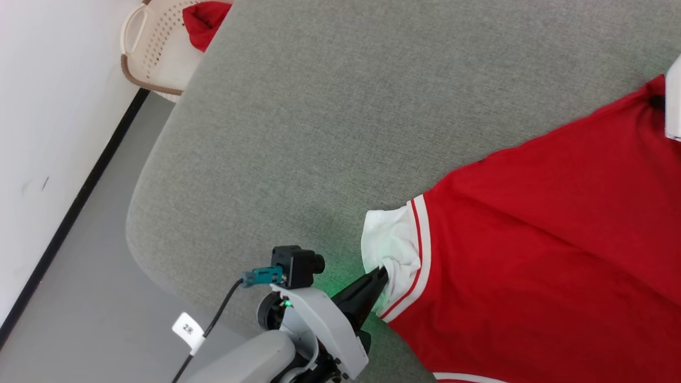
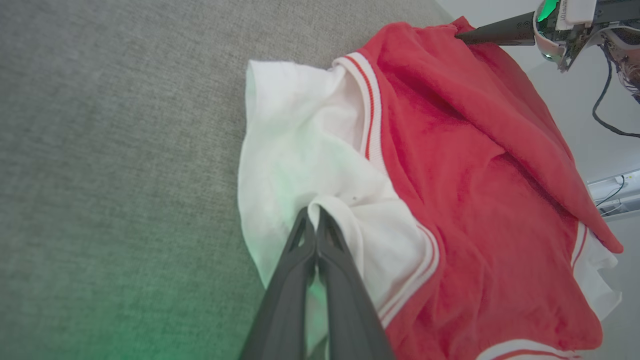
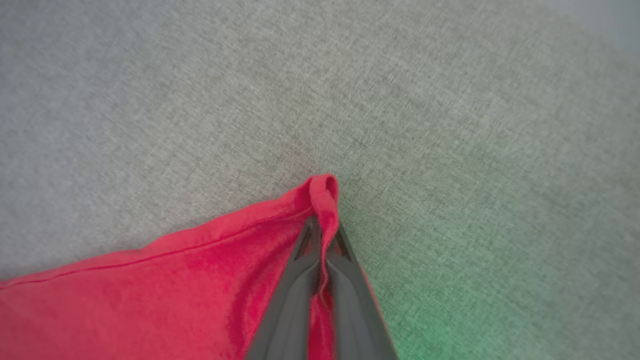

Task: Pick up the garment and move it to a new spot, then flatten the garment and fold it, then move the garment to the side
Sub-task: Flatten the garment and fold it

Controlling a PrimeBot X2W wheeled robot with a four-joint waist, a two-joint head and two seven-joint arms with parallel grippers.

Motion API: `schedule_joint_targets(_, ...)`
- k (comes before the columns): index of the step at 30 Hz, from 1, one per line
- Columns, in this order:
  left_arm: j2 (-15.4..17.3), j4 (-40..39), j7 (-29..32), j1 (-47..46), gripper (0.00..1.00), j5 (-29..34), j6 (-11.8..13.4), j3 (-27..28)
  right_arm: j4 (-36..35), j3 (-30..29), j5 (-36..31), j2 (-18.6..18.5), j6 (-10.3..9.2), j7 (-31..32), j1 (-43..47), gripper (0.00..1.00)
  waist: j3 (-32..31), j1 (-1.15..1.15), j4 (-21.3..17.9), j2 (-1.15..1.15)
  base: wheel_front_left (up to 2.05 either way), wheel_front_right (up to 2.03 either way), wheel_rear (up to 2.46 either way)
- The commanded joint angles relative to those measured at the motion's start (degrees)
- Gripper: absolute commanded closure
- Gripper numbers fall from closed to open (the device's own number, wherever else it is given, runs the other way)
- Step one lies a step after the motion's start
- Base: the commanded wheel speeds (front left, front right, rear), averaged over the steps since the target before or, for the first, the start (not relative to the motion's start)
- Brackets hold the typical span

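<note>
Nearest in the head view, the left fingers are pressed together and pinch a fold of the white sleeve of the garment. The left wrist view shows the same grip from close by: the two dark fingers meet at their tips, with a small ridge of white cloth bunched between them. Green light tints the sleeve and the bench around them.

A white tag hangs on the cable behind that wrist. It begins with a "2", and the rest is too small to read.

The garment lies on the grey cloth-covered bench, toward its right side, spread but wrinkled. White-and-red stripe trim joins the sleeve to the red body. Its red cloth reaches the head view's right and bottom edges.

Farther along, the right wrist view shows the right fingers closed on a rolled corner of the red hem. The left wrist view shows them from the side, at the garment's far edge. A white label sits on the wrist behind them, its writing not legible.

Farthest off, beyond the bench's corner by the white wall, a cream perforated basket holds a red cloth.
</note>
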Motion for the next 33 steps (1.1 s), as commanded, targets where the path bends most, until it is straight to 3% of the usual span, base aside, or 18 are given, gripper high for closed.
schedule_joint_targets(1,0.1,0.3,-0.3,-0.2,1.00,-0.2,-0.3,0.2,2.2,1.0,-0.8,0.8,-0.05,0.6,2.0,1.00,-0.1,0.00,-0.3,0.00,0.00,0.00,0.00)
schedule_joint_targets(7,1.2,0.3,0.0,-0.6,1.00,-0.1,0.0,0.7,1.7,1.4,-0.2,1.3,-0.06,-1.7,-0.3,1.00,-0.8,0.00,-2.1,0.00,0.00,0.00,0.00)
schedule_joint_targets(12,4.0,-1.1,1.2,-1.9,1.00,0.2,1.0,1.4,-0.7,2.0,2.5,1.9,-0.06,-4.5,-2.2,1.00,-2.1,0.00,-4.4,0.00,0.00,0.00,0.00)
schedule_joint_targets(25,18.9,-10.1,11.9,-12.3,1.00,1.2,5.5,5.6,-7.6,1.5,9.6,1.9,-0.06,-12.6,-2.5,1.00,-8.4,0.00,-11.9,0.00,0.00,0.00,0.00)
schedule_joint_targets(30,23.5,-11.0,18.5,-19.7,1.00,0.4,4.8,7.8,-9.6,-0.2,9.5,2.3,-0.05,-16.0,-3.9,1.00,-10.9,0.00,-14.7,0.00,0.00,0.00,0.00)
schedule_joint_targets(33,24.4,-10.2,21.1,-22.9,1.00,0.3,4.1,8.4,-9.8,-1.1,9.0,2.7,-0.06,-17.6,-4.4,1.00,-11.9,0.00,-15.8,0.00,0.00,0.00,0.00)
